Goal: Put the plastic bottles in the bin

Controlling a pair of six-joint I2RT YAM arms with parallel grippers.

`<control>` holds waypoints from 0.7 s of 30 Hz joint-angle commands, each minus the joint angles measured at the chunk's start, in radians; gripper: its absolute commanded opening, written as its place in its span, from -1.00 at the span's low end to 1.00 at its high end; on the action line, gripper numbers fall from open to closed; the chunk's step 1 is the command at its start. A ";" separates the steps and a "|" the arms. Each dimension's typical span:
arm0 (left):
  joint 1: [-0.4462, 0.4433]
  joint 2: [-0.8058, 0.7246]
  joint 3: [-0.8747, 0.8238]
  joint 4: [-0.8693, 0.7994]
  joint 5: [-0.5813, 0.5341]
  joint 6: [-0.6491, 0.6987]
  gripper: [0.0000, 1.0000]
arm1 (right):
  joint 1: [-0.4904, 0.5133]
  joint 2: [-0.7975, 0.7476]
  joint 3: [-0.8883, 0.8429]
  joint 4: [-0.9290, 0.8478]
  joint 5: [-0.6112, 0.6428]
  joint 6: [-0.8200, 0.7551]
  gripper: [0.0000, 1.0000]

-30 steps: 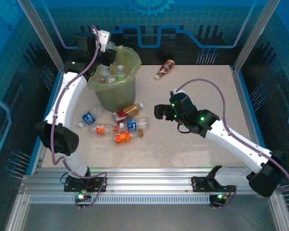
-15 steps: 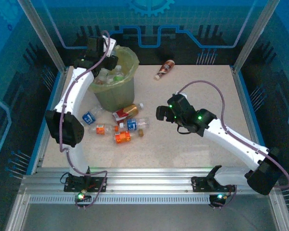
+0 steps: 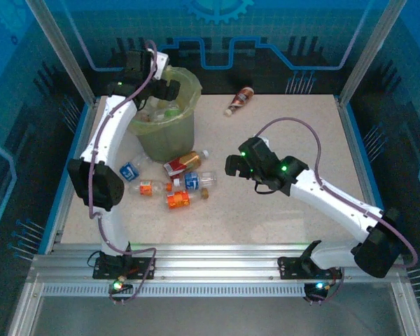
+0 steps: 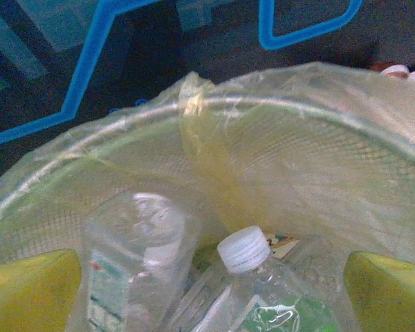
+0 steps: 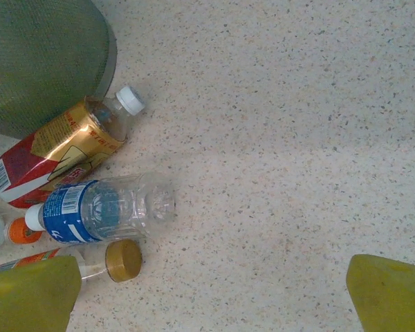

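My left jaws gape empty above the bin [image 3: 169, 136] at far left, bottles [image 4: 243, 250] lying inside: a drop looks done. My right jaws, wide too, hang over bare bench just right of the blue-label bottle [image 5: 100, 207]; next I lower and close on it.

left gripper [image 3: 164, 88] over bin [image 3: 169, 138], bottles [image 3: 184, 163] clustered beside it
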 commanded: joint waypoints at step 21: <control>0.007 -0.603 -0.551 0.213 0.125 -0.484 0.98 | 0.228 0.172 0.153 -0.002 -0.066 -0.318 0.99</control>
